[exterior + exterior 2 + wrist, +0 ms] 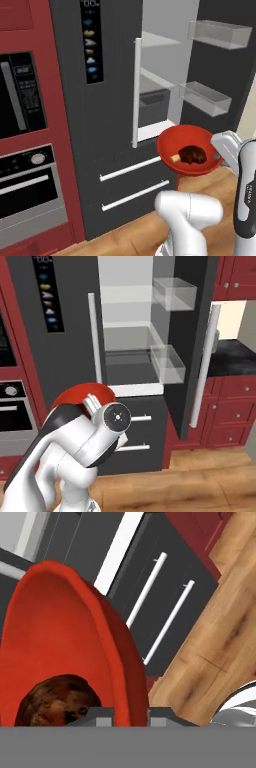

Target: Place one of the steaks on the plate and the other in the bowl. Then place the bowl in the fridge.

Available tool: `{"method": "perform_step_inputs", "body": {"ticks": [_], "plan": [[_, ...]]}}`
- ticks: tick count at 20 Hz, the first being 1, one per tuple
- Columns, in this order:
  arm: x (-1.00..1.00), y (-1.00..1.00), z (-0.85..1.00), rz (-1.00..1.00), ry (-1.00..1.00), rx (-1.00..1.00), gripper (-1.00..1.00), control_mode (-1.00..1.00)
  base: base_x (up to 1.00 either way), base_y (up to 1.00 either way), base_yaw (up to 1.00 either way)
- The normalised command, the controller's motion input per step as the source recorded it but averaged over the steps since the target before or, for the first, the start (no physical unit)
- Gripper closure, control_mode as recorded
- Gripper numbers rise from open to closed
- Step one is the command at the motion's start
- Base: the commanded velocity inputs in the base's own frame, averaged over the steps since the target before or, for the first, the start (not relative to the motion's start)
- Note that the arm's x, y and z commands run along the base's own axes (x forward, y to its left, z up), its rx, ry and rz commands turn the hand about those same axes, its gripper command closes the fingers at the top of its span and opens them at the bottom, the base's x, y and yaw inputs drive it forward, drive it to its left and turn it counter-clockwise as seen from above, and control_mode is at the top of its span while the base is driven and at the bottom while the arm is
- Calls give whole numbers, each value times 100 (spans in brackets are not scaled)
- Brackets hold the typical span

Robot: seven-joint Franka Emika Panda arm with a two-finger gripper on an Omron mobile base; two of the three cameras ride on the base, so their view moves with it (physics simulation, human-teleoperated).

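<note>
Bowl [176, 145] with dark brown steak [191, 154] inside, its rim pinched between the closed fingers [104, 714].

In my right base view the arm's wrist covers most of the bowl [75, 396]; only a red arc shows at ten o'clock of the joint. My hand view cuts the steak [57, 699] off at six o'clock, and the fingertips [105, 716] barely clear the bottom. From the left base, the gripper [222, 150] is half hidden at the bowl's three o'clock rim.
</note>
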Motion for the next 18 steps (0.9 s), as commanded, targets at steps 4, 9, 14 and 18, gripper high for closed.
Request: {"method": "perform_step_inputs", "body": {"ticks": [4, 9, 14, 18], "plan": [[0, 0, 0, 0, 0, 0, 100, 100, 60, -3, -4], [0, 0, 0, 0, 0, 0, 100, 100, 66, -29, -5], [0, 0, 0, 0, 0, 0, 100, 100, 66, -22, -4], [0, 0, 0, 0, 0, 0, 100, 100, 90, 0, -3]]}}
